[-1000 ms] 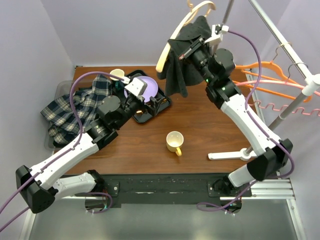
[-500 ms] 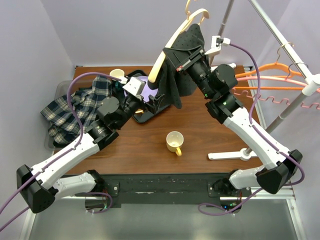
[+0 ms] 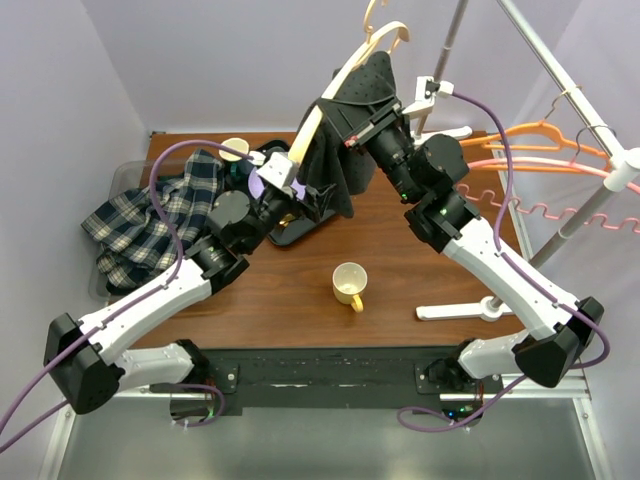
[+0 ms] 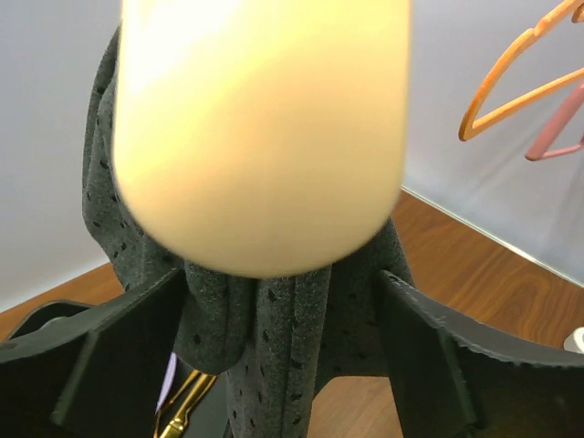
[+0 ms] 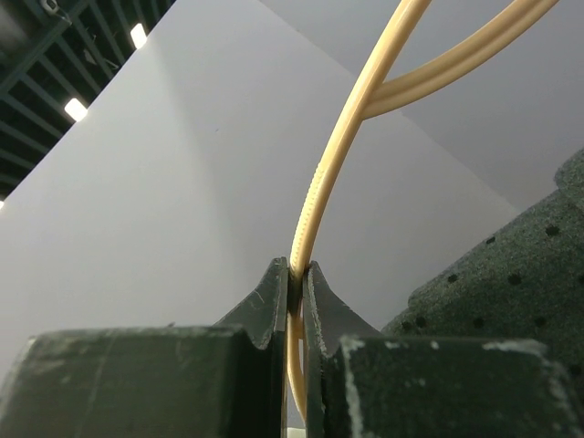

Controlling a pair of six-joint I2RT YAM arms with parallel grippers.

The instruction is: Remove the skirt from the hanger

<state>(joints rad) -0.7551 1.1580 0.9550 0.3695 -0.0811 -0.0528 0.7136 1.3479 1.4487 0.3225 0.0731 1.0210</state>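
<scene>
The skirt [image 3: 338, 160] is hanging over the hanger [image 4: 265, 137], above the desk [image 3: 400, 260]. The right tool [image 5: 297, 278] is clamping a bar of the hanger, steadying it. The left tool [image 4: 274, 338] is straddling the fabric, wide open and gripping nothing, probably to pull it off.

The skirt [image 3: 345, 140], charcoal with small dots, drapes over the cream hanger [image 3: 349, 67]. The hanger slants high above the table, its lower end toward my left side. My right claw [image 5: 297, 274] pinches one thin bar of it.
</scene>
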